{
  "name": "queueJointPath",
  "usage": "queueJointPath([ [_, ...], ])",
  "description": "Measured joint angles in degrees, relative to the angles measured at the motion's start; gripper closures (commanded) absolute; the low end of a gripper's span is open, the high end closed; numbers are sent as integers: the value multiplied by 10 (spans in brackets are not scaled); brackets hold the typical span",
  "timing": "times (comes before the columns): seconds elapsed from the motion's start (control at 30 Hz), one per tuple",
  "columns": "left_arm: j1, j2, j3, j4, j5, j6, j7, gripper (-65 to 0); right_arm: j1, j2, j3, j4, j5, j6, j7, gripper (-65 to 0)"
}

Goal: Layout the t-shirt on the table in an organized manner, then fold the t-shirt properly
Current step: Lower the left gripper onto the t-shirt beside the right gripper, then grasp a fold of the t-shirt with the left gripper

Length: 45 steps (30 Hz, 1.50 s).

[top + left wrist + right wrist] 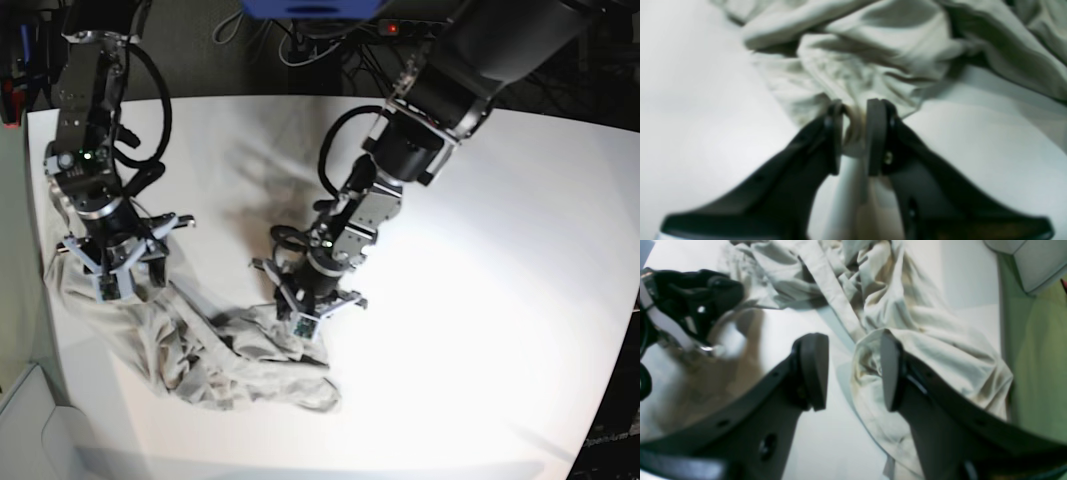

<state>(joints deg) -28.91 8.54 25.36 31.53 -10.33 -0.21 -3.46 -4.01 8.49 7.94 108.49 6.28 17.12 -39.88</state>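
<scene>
Left gripper (855,133) pinching a bunched fold of the t-shirt (873,60) between its pads, pressed down close to the table (690,116). Right gripper (853,373) about half open, nothing clamped, one finger (892,370) sitting against a rumpled edge of the cloth, the other over bare tabletop. Shirt (215,345) lying crumpled in a long heap toward the near-left corner in the base view, part of it drooping right at the table's left edge under the right arm. Loads of open white surface on the far side and off to the right in that view, nothing sitting there. Both arms crowded over the same heap, near each other but apart. Black cables (150,100) looping beside the right arm; more cables and dark gear past the far edge.
</scene>
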Motion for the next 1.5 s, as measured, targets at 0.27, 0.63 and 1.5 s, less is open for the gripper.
queueJointPath([
  [0.27,-1,-2,2,-19,-3,0,0,-8,-9,0,0,0,0,0,0,-262],
  [0.63,70,-38,-48,282,-3,0,158,-8,-12,-1,0,0,0,0,-1,-262],
  [1.5,86,-40,-180,394,1,0,361,-183,-11,-37,-56,0,-1,0,-1,-262],
])
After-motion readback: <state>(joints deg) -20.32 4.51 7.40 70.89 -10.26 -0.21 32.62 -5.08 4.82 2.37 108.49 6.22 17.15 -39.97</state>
